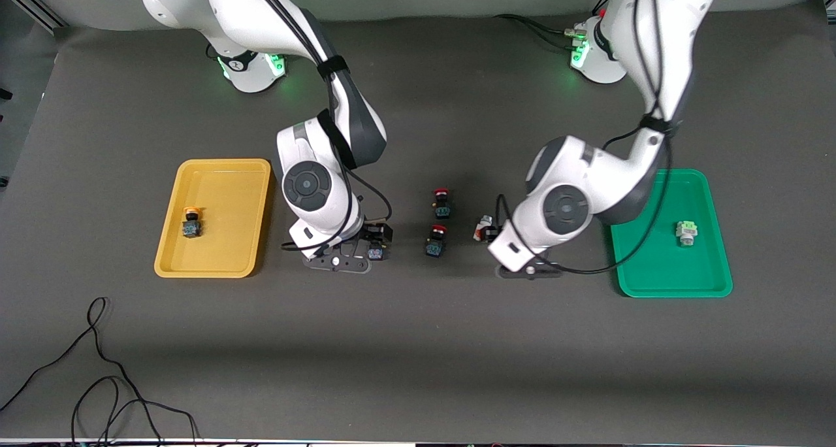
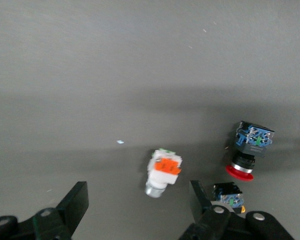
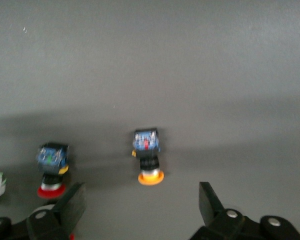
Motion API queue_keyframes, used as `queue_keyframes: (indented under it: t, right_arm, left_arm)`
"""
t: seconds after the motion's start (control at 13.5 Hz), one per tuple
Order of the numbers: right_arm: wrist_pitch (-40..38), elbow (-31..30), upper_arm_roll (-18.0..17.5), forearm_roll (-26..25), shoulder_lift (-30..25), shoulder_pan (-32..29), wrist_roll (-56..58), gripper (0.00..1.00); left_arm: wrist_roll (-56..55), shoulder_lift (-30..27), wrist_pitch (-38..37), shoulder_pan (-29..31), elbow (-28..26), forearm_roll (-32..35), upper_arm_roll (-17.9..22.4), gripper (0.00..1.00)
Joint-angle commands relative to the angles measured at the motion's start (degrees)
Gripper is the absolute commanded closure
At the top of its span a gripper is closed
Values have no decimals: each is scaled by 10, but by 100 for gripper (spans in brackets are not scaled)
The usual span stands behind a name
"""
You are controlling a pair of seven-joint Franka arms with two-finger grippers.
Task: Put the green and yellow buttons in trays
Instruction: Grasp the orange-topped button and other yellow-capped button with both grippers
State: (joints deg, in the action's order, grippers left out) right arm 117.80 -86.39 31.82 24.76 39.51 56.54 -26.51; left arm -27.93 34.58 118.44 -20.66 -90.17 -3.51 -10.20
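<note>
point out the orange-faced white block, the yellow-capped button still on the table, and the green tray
orange-faced white block [image 2: 163, 171]: left wrist view, on its orange face
yellow-capped button [image 3: 148, 156]: right wrist view, on its black body
green tray [image 1: 653, 270]: front view, on its bare floor

I see a yellow tray [image 1: 225, 172], a green tray [image 1: 712, 283], a dark grey bench [image 1: 418, 355], red-capped black buttons [image 1: 441, 202], and an orange-faced white block [image 2: 163, 172].
</note>
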Motion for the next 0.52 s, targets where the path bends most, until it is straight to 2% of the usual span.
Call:
queue_keyframes:
  t: [0.0,0.15,0.3,0.37,0.45]
  right_arm:
    - [114,-53,-2,-6,35,30,-18,0]
    - [156,-72,-18,-5,51,31,-18,0]
    - [165,-84,-23,-5,53,30,-19,0]
    - [168,-86,-26,-5,53,30,-18,3]
    - [170,-86,-26,-5,56,30,-18,14]
  left_arm:
    - [-11,28,23,-32,4,4,11,5]
    - [-7,30,78,-50,-41,17,11,5]
    - [-1,28,147,-55,-93,68,11,5]
    - [1,28,176,-60,-114,101,11,5]
    - [4,28,196,-61,-130,125,11,6]
